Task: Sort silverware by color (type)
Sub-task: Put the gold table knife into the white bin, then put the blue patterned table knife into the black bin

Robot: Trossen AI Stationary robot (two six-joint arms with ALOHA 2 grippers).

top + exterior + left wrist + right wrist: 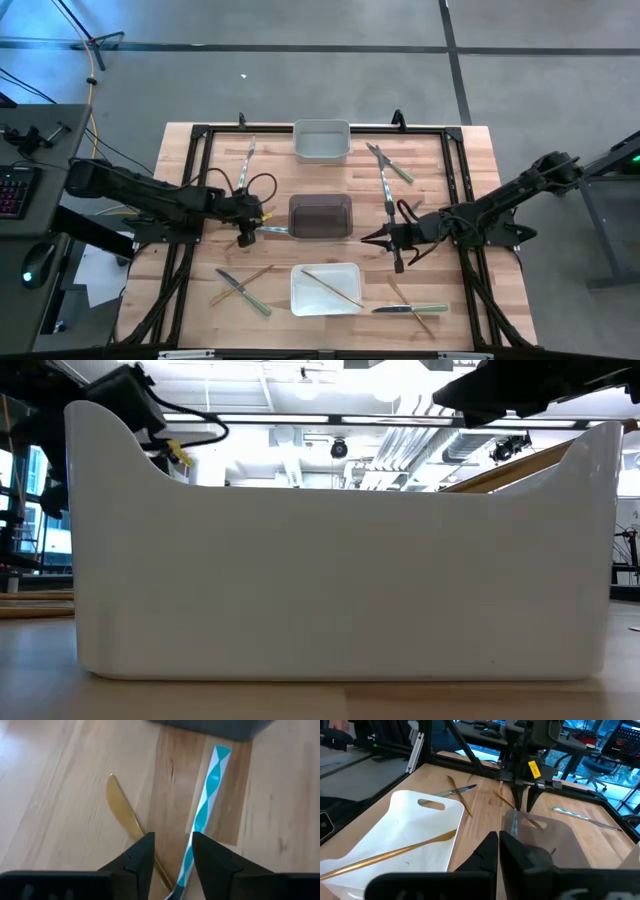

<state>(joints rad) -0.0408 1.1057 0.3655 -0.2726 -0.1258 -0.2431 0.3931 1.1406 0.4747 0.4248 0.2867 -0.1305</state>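
Note:
My left gripper (245,234) (172,854) is open and points down at the table just left of the dark bin (321,216). Its fingers stand on either side of a twisted pale blue-silver utensil (206,802) that lies toward the bin. A tan knife (121,809) lies beside it and runs under one finger. My right gripper (394,242) (498,845) is shut and holds nothing, right of the dark bin. Another tan utensil (332,287) leans in the near white bin (300,300). Other green, silver and tan utensils lie scattered on the table. My left gripper's fingers come from above, one on each side of the blue-silver utensil's near end (186,867). That end lies close along the inner side of one finger (210,860). I cannot tell whether it touches.
A grey bin (322,140) stands at the far edge. Utensils lie far left (250,155), far right (388,168), near left (241,289) and near right (410,308). A black frame (200,130) runs round the table. The near bin's wall (340,560) fills the low view.

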